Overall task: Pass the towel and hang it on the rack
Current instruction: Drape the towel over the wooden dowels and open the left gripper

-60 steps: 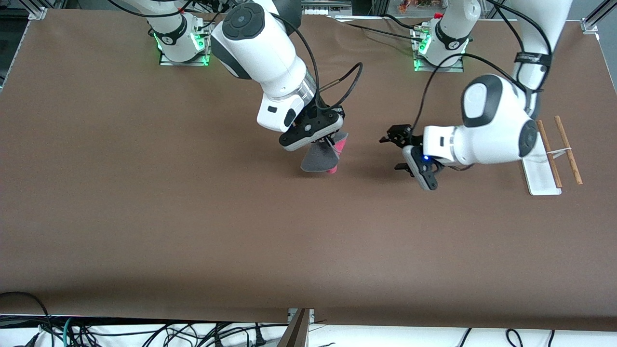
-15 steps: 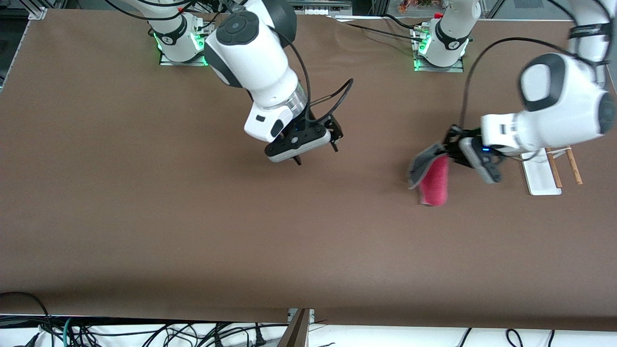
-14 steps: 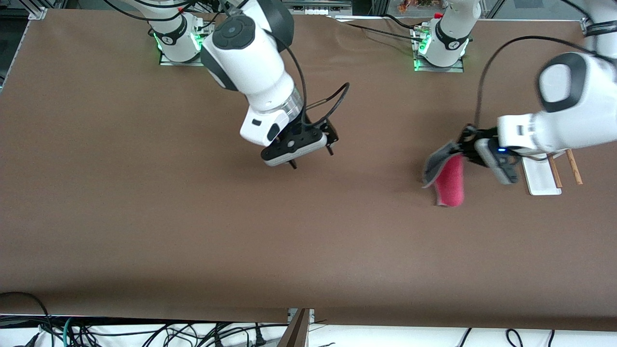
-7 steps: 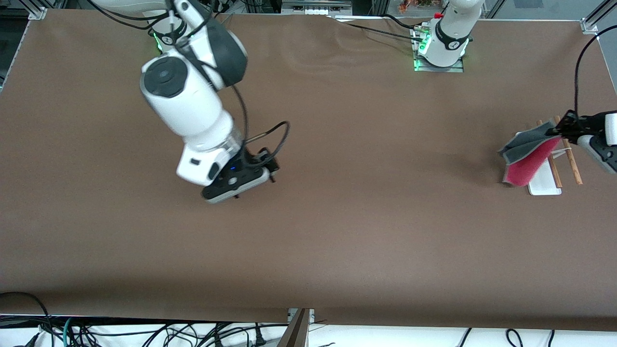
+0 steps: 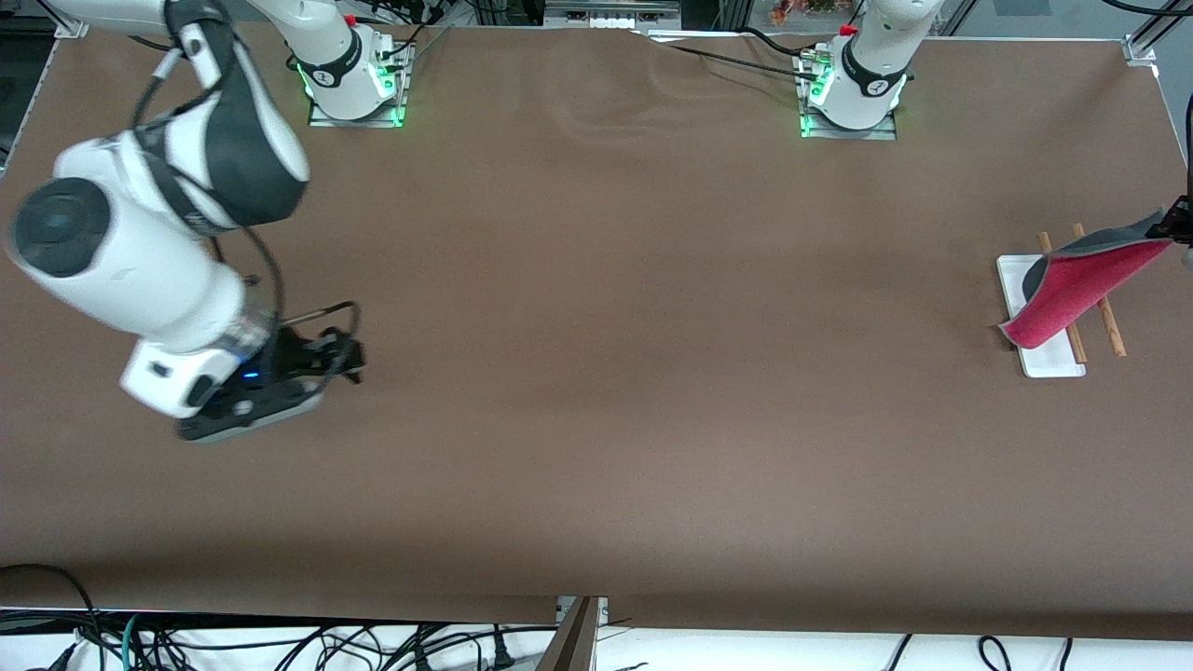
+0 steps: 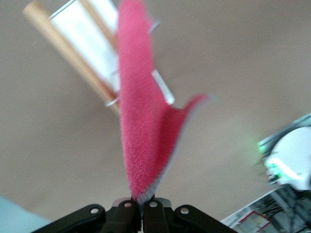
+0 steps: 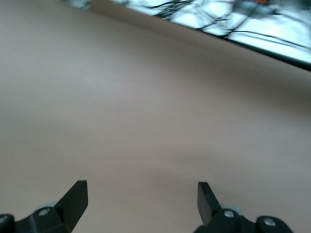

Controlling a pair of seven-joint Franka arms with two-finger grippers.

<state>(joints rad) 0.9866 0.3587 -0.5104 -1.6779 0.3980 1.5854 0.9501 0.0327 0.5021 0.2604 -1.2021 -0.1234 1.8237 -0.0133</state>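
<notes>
Table [image 5: 596, 373]: brown cover, wrinkled between the arm bases.
Towel [image 5: 1072, 289]: pink side showing, hanging over the rack [image 5: 1049, 359].
Left gripper [image 6: 142, 209]: pinched shut on towel's corner.
Right gripper [image 7: 141, 199]: fingers wide, over bare table.
Floor edge: tangled cables [image 5: 280, 643].

Towel [image 5: 1072, 289] apparently over rack [image 5: 1049, 359]

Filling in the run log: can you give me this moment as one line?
stage: hanging | left pincer: shut on towel, over rack | right pincer: open, empty, over bare table at right arm's end
</notes>
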